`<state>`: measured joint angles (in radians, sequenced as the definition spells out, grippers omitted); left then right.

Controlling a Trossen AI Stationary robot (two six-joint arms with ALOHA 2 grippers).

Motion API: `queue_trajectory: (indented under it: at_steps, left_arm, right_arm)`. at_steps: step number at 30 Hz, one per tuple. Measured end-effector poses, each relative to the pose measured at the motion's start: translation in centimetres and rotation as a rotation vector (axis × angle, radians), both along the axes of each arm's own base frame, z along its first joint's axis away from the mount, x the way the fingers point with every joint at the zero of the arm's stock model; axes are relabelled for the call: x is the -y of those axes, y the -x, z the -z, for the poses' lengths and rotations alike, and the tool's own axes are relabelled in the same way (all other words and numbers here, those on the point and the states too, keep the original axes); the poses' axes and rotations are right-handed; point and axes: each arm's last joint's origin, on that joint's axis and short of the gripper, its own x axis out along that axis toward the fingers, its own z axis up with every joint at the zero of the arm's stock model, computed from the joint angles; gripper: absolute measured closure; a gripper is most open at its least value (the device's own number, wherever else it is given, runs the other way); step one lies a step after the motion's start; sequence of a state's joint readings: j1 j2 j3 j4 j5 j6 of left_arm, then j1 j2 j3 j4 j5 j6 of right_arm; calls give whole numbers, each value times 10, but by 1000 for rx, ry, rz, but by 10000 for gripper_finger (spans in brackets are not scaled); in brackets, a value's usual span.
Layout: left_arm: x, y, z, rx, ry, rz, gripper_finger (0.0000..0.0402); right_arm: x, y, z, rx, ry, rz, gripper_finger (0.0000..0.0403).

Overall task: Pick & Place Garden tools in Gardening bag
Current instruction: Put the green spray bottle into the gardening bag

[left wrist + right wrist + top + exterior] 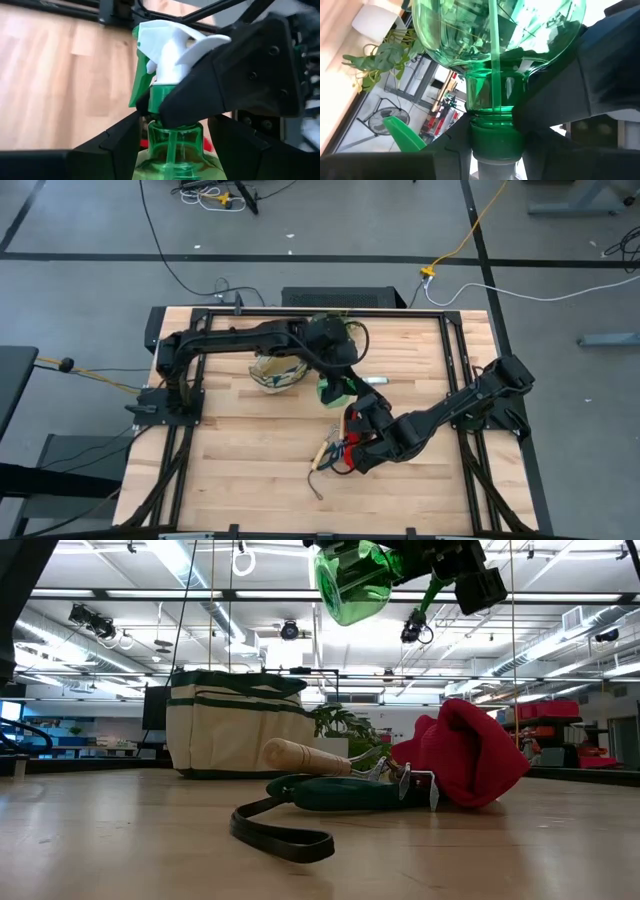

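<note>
The translucent green spray bottle (335, 388) with its white head (170, 50) is held high above the table's middle (352, 580). My right gripper (354, 416) is shut on it, and my left gripper is still open around it. The cream gardening bag (278, 370) stands upright on its base, left of the bottle (235, 725). The red gloves (465, 755) lie on the table below my right gripper. The rake (325, 452) rests its wooden handle (305, 754) on a dark green strapped sheath (340, 792). My left gripper is open around the bottle by its shoulder (175, 155), just below the neck, one finger (115, 147) on either side. The fingers come from the table's far side. The bottle is lifted clear of the table. My right gripper pinches the bottle's green collar (496, 131) between its two fingers (451, 145), just under the white head. It comes from the near right, slanting upward. The bottle's body (490, 35) stretches away beyond the fingertips.
A leafy potted plant (340, 725) stands behind the bag near the far edge. A dark strap loop (280, 835) trails from the sheath toward the near edge (316, 485). Bare wood lies at the near left (240, 470).
</note>
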<state>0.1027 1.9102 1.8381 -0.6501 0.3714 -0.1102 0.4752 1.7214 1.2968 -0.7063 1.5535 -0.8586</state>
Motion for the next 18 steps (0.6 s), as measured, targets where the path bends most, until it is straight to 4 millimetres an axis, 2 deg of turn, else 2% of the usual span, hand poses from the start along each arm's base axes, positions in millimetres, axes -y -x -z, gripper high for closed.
queue_trajectory:
  at_steps: [8,10,14,18]
  left_arm:
    - [-1,-1,0,14,10,32,172]
    - [0,0,1,4,15,50,187]
    - [0,1,2,-2,-1,64,244]
    - [-4,1,2,4,-4,74,244]
  right_arm:
    - [0,0,0,-6,15,5,281]
    - [0,1,0,-11,11,1,281]
    - [0,1,1,-31,5,-6,281]
    - [1,1,1,-31,5,-4,281]
